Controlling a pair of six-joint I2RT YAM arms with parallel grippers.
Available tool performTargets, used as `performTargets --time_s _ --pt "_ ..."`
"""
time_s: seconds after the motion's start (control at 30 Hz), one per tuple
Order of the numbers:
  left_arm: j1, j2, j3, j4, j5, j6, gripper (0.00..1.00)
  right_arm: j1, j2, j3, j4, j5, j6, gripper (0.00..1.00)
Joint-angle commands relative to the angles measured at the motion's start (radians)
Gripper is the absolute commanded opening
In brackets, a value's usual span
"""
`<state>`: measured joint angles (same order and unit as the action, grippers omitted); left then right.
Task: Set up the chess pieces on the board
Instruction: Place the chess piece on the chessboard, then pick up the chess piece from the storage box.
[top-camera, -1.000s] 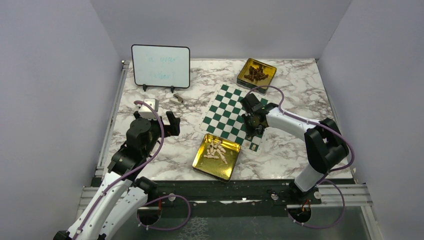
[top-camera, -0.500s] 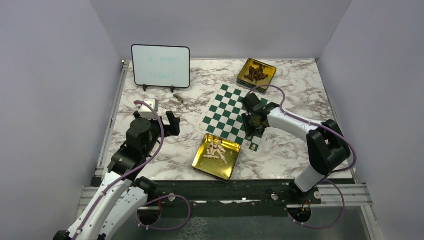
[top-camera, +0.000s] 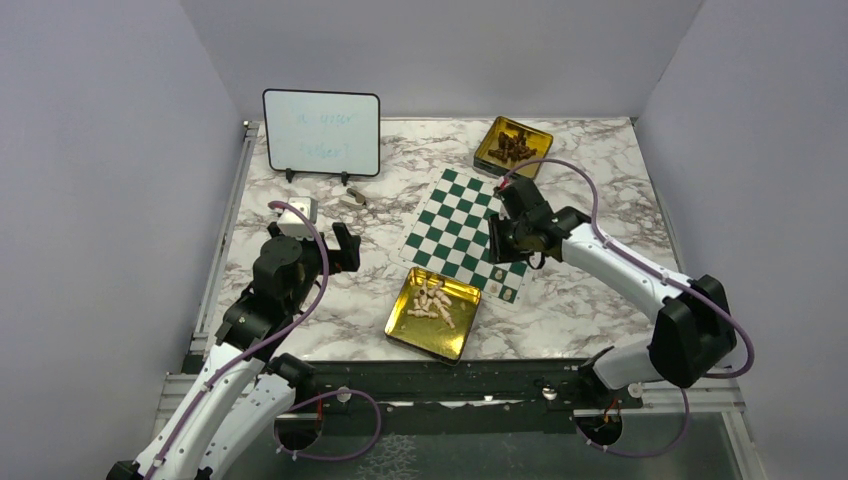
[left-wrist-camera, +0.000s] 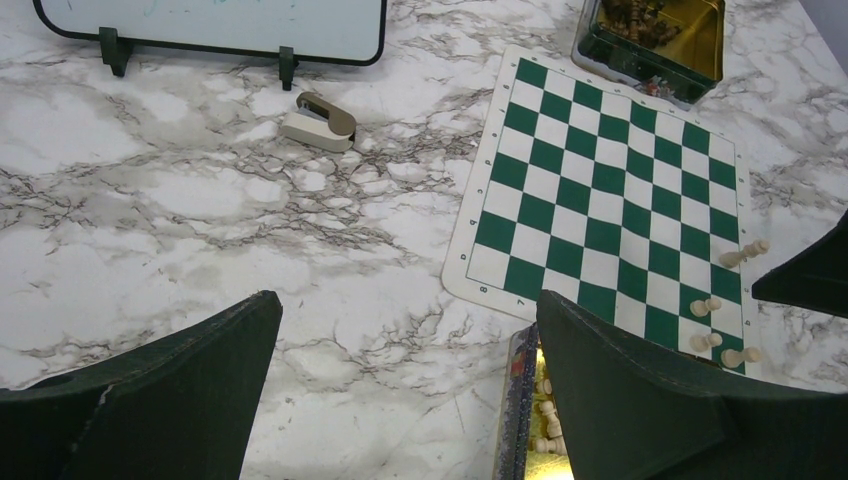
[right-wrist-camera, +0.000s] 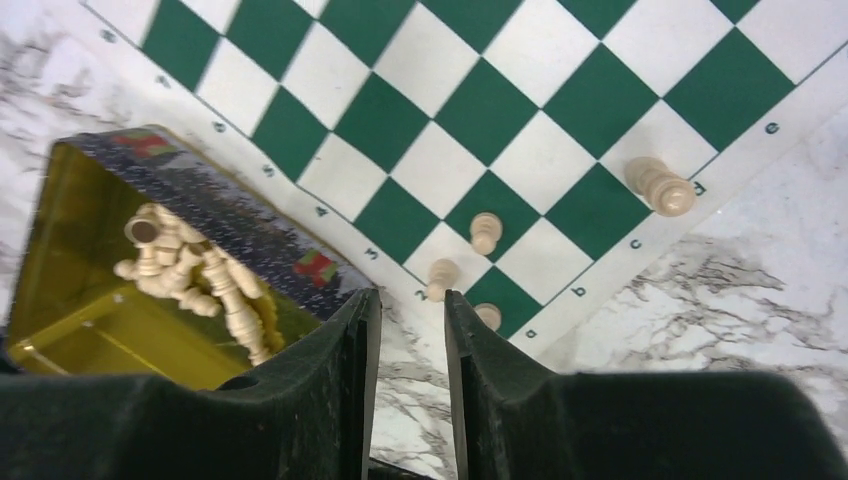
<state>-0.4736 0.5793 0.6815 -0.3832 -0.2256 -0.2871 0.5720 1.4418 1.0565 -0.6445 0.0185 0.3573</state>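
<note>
Beside the board, the chess pieces look light and slippery; the slightly parted, empty right gripper should pinch mid-body.

The board is checked in dark green and white. The chess pieces are coloured pale cream. The counter is veined white and grey.
</note>
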Motion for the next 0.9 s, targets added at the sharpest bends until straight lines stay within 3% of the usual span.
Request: performTargets --time_s 0.0,0.33,0.53,0.87 --pt "-0.002 0.003 -0.003 0.027 0.003 0.006 0.99 0.04 -0.059 -0.031 0.063 -0.102 0.046 0.34" --pt "-0.002 0.011 -0.002 0.027 0.004 0.006 0.99 0.264 -0.036 -0.094 0.226 -0.137 0.081 0.34" --pt "-0.001 0.001 -0.002 0.027 0.003 0.008 0.99 0.346 0.005 -0.129 0.342 -0.162 0.069 0.34" --pt "-0.001 -0.011 -0.004 0.027 0.002 0.008 0.99 0.43 0.139 -0.089 0.368 -0.136 0.037 0.34"
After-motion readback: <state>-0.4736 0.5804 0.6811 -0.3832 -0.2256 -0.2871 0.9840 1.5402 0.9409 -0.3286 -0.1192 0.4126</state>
